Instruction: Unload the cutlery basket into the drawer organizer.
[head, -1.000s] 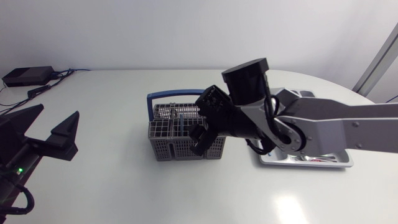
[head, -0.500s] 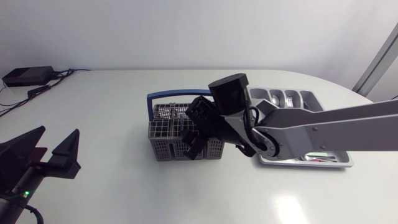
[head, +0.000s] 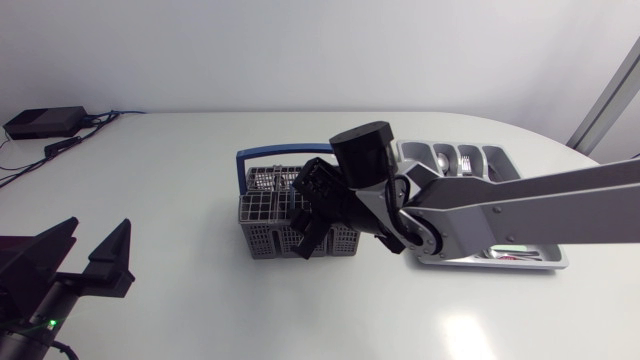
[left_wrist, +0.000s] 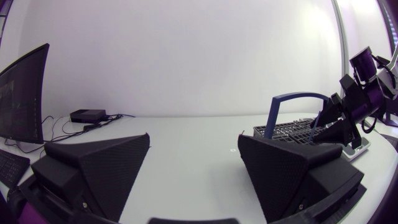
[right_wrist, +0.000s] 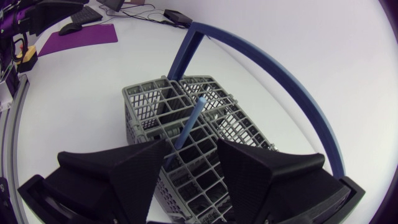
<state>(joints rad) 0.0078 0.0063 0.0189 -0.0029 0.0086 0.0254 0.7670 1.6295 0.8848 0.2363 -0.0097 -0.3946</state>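
Reaching in from the right over the silver drawer organizer (head: 540, 263), the right arm (head: 520, 205) is holding the right gripper (head: 308, 228) above the near side of the grey cutlery basket (head: 262, 212). The basket is standing mid-table with its blue carrying handle (head: 270, 153) upright, and the organizer is lying just to its right. The right gripper's fingers are standing apart. A slim blue utensil handle (right_wrist: 189, 124) is rising from a basket compartment into the gap between them, unclamped. At the near left, the left gripper (head: 85, 255) is hovering well apart from the basket, fingers spread wide around nothing.
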